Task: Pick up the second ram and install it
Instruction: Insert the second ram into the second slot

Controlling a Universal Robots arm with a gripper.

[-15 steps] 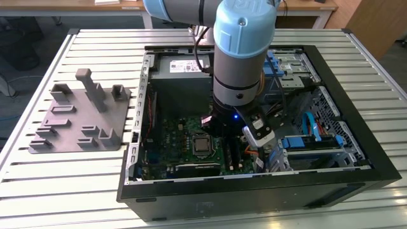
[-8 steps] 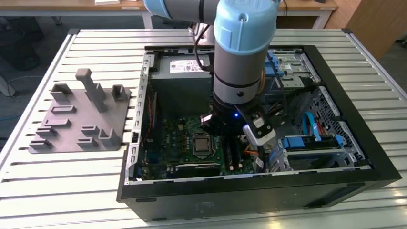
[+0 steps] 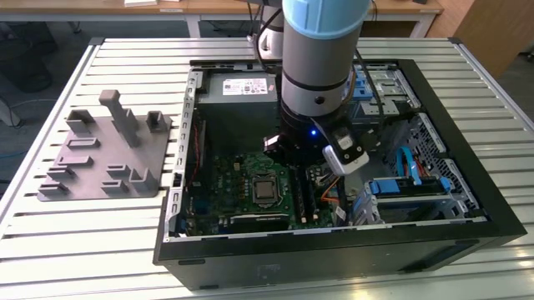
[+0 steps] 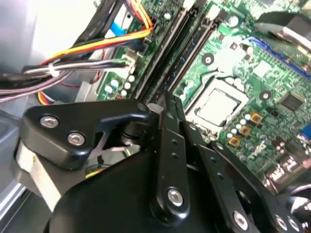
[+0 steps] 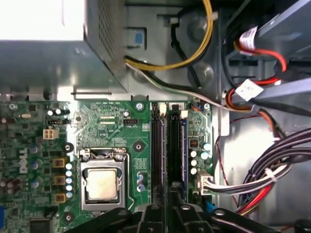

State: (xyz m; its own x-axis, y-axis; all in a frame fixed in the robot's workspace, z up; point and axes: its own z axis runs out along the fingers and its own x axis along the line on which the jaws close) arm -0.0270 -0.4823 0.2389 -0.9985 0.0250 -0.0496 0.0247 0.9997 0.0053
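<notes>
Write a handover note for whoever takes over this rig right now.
Tool: inside the open PC case, low over the memory slots beside the CPU socket; it is nearly shut.
Second ram: a dark stick appears to stand in the slot in line with the tool, probably this one.
Done: the ram appears to be brought to the motherboard.
Left: confirm it is fully seated; the latches cannot be judged from here.

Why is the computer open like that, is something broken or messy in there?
Nothing looks broken. The computer case lies open on the slatted table. The gripper sits right over the memory slots beside the processor. Coloured cables bunch loosely at one side, but none look torn.
</notes>
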